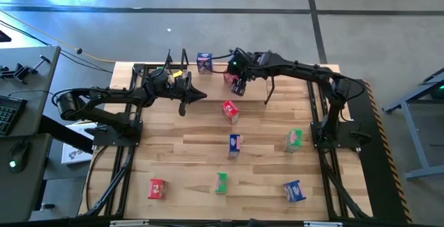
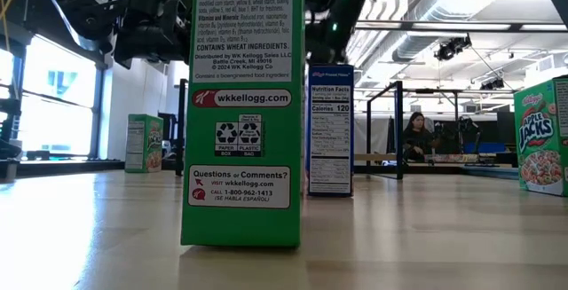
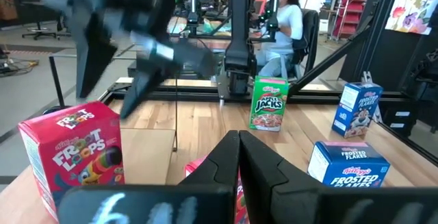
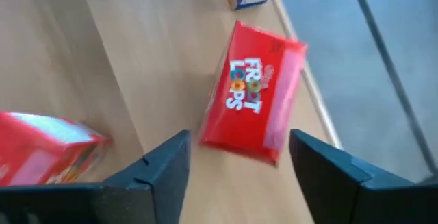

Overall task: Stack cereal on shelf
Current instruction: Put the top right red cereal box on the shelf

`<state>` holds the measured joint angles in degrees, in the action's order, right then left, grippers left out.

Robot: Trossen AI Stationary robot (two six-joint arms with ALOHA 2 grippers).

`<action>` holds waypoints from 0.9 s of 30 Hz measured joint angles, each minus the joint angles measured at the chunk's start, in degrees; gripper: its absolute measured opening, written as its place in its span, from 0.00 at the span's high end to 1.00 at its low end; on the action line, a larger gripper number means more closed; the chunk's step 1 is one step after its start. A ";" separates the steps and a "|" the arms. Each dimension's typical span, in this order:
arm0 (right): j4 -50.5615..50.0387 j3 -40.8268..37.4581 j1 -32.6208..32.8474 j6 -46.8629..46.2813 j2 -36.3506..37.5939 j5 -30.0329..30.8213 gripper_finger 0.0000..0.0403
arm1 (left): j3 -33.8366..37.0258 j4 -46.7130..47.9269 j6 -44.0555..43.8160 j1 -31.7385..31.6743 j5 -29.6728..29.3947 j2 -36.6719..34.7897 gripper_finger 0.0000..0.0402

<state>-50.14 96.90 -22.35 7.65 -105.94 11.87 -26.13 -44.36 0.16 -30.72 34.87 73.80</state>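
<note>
Plank table (image 1: 180,150) under both arms | right gripper (image 4: 236,166) upper centre of high view, fingers apart above red Froot Loops box (image 4: 254,102), not touching | left gripper (image 1: 186,88) upper left, fingers together, holding nothing | other cereal boxes scattered lower down

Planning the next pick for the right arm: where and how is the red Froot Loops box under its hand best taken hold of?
Grip the red Froot Loops box across its two long edges, coming down from above. It seems to stand upright, printed front facing sideways, near the table's far edge, so its narrow width should fit the right hand, whose fingers already stand open to either side. The left hand waits shut.
</note>
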 joint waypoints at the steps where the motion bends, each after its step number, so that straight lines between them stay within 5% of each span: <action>1: -2.34 1.46 0.40 -0.07 0.50 0.82 0.48 | 0.00 0.01 0.00 0.00 0.02 0.00 0.99; 7: -9.89 4.37 3.09 1.35 6.42 3.68 0.73 | 0.00 0.04 0.00 0.00 0.02 0.00 0.99; 12: 2.33 -12.05 2.41 -1.35 16.37 0.99 0.97 | 0.00 0.05 -0.16 0.00 0.02 0.00 0.99; 20: 44.78 -46.69 5.65 -4.17 32.67 -2.69 0.97 | -4.20 7.68 0.59 3.07 -0.25 0.02 0.99; 27: 67.91 -62.25 10.03 -2.47 40.04 -5.10 0.99 | -11.22 16.81 3.72 7.05 -4.78 2.78 0.99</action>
<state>17.77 34.65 -12.32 5.18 -65.90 6.77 -37.35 -27.55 3.88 -23.67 30.10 76.58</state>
